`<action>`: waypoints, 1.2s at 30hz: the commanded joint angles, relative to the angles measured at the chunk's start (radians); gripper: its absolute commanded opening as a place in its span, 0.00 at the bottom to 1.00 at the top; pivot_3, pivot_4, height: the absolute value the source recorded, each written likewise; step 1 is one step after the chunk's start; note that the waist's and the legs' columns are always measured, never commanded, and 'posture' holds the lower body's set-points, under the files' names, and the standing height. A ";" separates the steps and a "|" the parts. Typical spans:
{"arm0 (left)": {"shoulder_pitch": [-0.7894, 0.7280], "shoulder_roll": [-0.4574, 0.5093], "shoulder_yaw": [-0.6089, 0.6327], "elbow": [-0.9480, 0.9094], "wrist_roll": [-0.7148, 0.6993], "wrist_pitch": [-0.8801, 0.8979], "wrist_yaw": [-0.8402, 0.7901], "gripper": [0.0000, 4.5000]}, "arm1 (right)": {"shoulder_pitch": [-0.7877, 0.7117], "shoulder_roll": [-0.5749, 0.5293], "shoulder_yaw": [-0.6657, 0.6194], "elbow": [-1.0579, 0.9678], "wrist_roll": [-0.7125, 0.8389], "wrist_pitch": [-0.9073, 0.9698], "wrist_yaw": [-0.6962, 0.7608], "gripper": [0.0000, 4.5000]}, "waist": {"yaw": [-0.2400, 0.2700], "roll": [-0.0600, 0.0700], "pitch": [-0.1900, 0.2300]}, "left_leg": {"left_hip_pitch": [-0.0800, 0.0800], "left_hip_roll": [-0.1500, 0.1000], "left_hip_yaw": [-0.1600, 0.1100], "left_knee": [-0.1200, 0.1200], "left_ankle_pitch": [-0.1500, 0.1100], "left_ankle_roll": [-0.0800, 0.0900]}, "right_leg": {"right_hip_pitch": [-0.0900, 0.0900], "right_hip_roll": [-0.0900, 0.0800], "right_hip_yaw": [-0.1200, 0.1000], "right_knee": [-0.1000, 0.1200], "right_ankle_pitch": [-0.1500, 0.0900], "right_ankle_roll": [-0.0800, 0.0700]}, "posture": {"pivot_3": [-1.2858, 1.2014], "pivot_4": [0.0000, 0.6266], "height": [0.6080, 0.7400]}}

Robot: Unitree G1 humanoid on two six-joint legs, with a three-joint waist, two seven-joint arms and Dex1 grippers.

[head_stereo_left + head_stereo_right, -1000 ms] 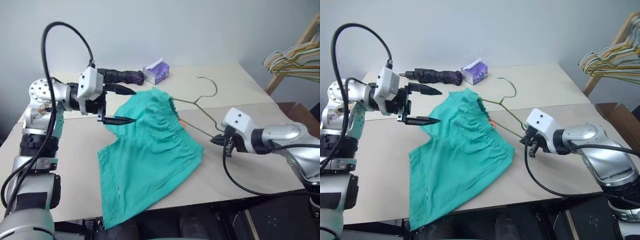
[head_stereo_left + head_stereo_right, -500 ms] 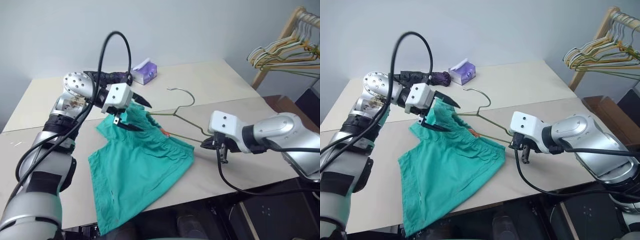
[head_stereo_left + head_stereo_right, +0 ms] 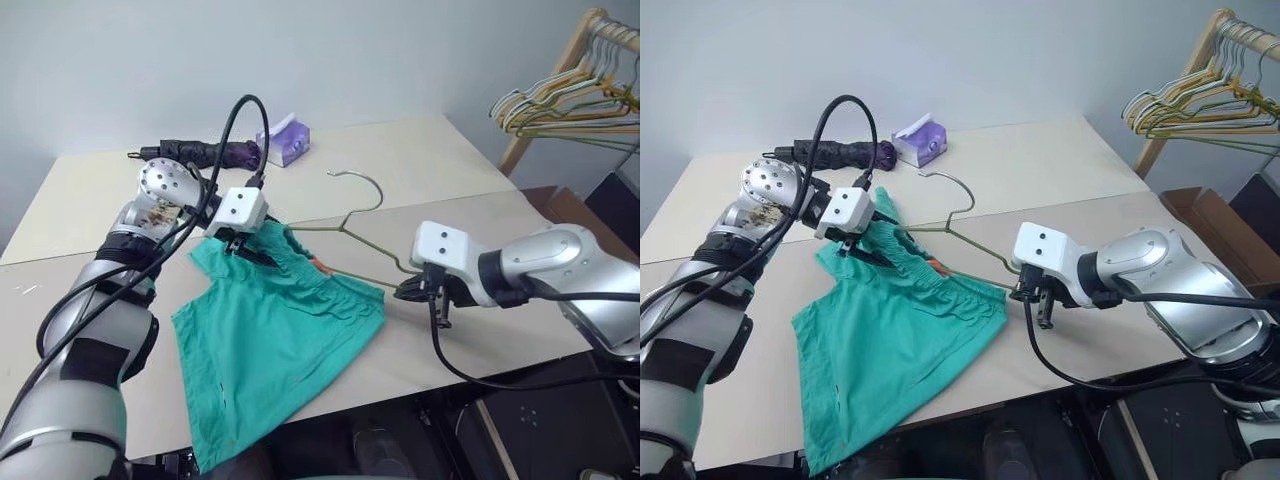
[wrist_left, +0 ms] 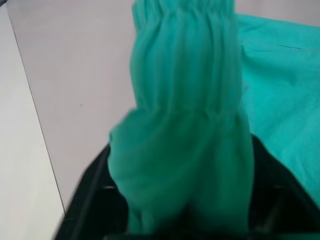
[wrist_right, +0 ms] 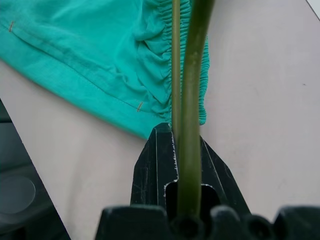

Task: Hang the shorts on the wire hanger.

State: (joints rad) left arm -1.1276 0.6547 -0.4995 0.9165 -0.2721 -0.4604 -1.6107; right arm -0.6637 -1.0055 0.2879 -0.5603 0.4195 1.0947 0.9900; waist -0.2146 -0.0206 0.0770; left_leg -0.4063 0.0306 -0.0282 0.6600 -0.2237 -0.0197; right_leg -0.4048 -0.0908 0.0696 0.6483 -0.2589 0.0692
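The teal-green shorts (image 3: pixel 285 335) lie spread on the table, with one leg hanging over the near edge. My left gripper (image 3: pixel 260 256) is at the far left corner of the gathered waistband and closing on it. In the left wrist view the fabric (image 4: pixel 185 100) is bunched between the black fingers (image 4: pixel 90 190). The olive wire hanger (image 3: pixel 345 222) lies level over the table, its hook (image 3: pixel 365 185) pointing away and one arm running into the waistband. My right gripper (image 3: pixel 408 291) is shut on the hanger's near corner, with the wire (image 5: pixel 192 75) between its fingers.
At the back of the beige table (image 3: pixel 450 170) lie a dark folded umbrella (image 3: pixel 200 153) and a purple tissue pack (image 3: pixel 283 140). A wooden rack at the far right holds a bunch of pale hangers (image 3: pixel 560 100). Dark floor lies past the near table edge.
The camera view has shifted. My left gripper came down from above the shorts, open, onto the waistband corner and is closing on it. The right gripper keeps its hold on the hanger.
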 commanded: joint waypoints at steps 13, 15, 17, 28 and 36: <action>0.051 0.133 -0.019 -0.196 -0.175 0.196 -0.004 0.02 | 0.043 0.031 -0.120 0.038 -0.030 -0.124 -0.081 0.24 | -0.024 0.000 0.000 | 0.000 0.000 0.000 0.000 0.000 0.000 | 0.000 0.000 0.000 0.001 0.000 0.000 | 0.43 0.02 1.00; 0.080 0.154 -0.016 -0.226 -0.184 0.210 -0.004 0.02 | 0.051 0.033 -0.160 0.065 -0.033 -0.125 -0.105 0.38 | -0.024 0.001 0.000 | 0.001 0.000 0.000 0.000 0.000 0.000 | 0.000 0.000 0.000 0.001 0.000 0.000 | 0.43 0.02 1.00; 0.121 0.172 -0.004 -0.260 -0.193 0.228 -0.004 0.02 | 0.067 0.031 -0.209 0.097 -0.040 -0.140 -0.132 0.53 | -0.023 0.001 0.000 | 0.001 0.000 0.000 0.000 0.000 0.000 | 0.000 0.000 0.000 0.001 0.000 0.000 | 0.43 0.03 1.00; 0.231 0.188 0.119 -0.394 -0.184 0.346 -0.004 0.02 | 0.170 0.051 -0.460 0.190 0.001 -0.198 -0.177 0.99 | -0.017 0.001 0.000 | 0.001 0.000 0.000 0.000 0.000 0.000 | 0.001 0.000 0.000 0.001 0.000 0.000 | 0.44 0.07 1.00; 0.210 0.179 0.183 -0.370 -0.152 0.388 -0.004 0.02 | 0.494 0.128 -0.692 0.105 0.161 -0.216 -0.092 0.99 | 0.006 0.001 0.000 | 0.002 0.000 0.001 0.001 -0.002 0.004 | 0.002 0.000 0.002 0.000 0.000 0.000 | 0.45 0.09 1.00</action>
State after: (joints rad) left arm -0.8883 0.8281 -0.3495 0.5587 -0.4257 -0.0802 -1.6109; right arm -0.1529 -0.8703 -0.3628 -0.3985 0.5452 0.9022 0.8930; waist -0.2089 -0.0198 0.0772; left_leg -0.4034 0.0302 -0.0262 0.6607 -0.2261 -0.0155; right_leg -0.4019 -0.0905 0.0725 0.6488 -0.2591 0.0695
